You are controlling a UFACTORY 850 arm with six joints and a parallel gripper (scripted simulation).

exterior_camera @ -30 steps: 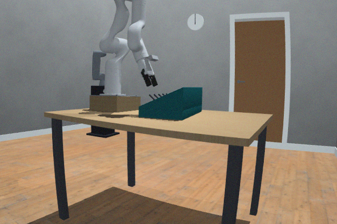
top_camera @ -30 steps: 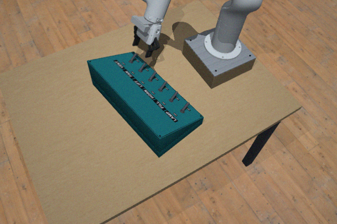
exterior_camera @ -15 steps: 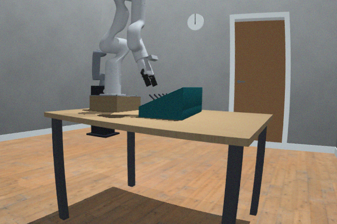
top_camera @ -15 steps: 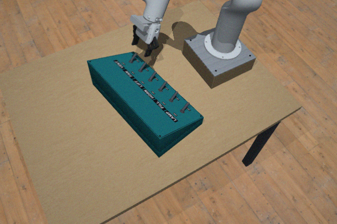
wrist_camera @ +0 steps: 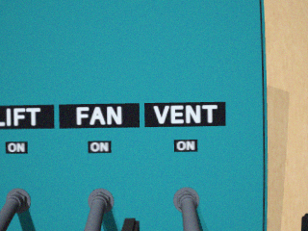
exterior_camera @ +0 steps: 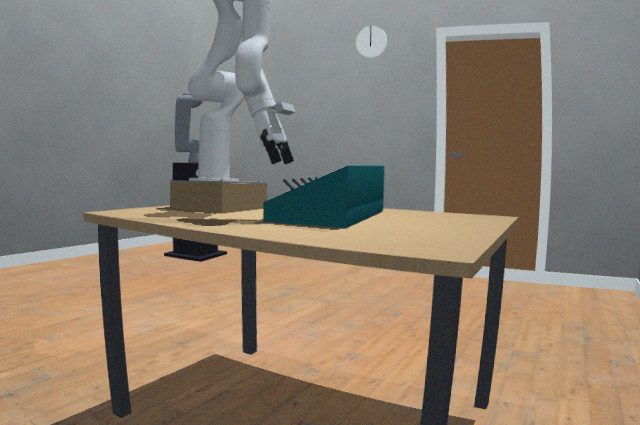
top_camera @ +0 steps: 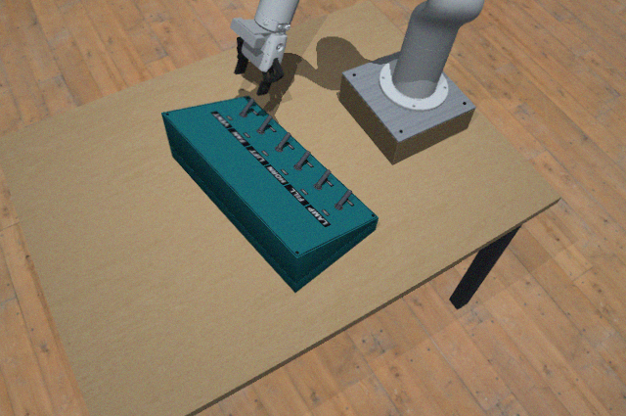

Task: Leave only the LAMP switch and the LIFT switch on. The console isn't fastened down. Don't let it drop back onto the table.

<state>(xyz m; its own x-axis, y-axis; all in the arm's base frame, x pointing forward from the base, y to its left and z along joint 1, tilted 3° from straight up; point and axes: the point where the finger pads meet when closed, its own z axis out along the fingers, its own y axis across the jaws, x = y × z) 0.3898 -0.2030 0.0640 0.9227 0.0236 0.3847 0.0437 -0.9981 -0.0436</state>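
Observation:
The teal console [top_camera: 267, 189] lies slantwise on the table, its sloped face carrying six grey lever switches in a row. From the far end these are the VENT lever [top_camera: 246, 108], the FAN lever [top_camera: 264, 123], the LIFT lever [top_camera: 284, 141], two more, and the LAMP lever [top_camera: 343, 199]. All six lean the same way. In the wrist view the LIFT lever [wrist_camera: 14, 207], the FAN lever [wrist_camera: 98, 208] and the VENT lever [wrist_camera: 188, 208] run off the bottom edge, away from their ON marks. My gripper [top_camera: 252, 78] is open and empty. It hovers above the console's VENT end, and it also shows in the side view [exterior_camera: 278, 151].
The arm's grey base block [top_camera: 407, 113] stands on the table right of the console's far end. The table's right edge and corner [top_camera: 554, 199] lie beyond the LAMP end. In the side view, the console [exterior_camera: 325, 195] sits mid-table.

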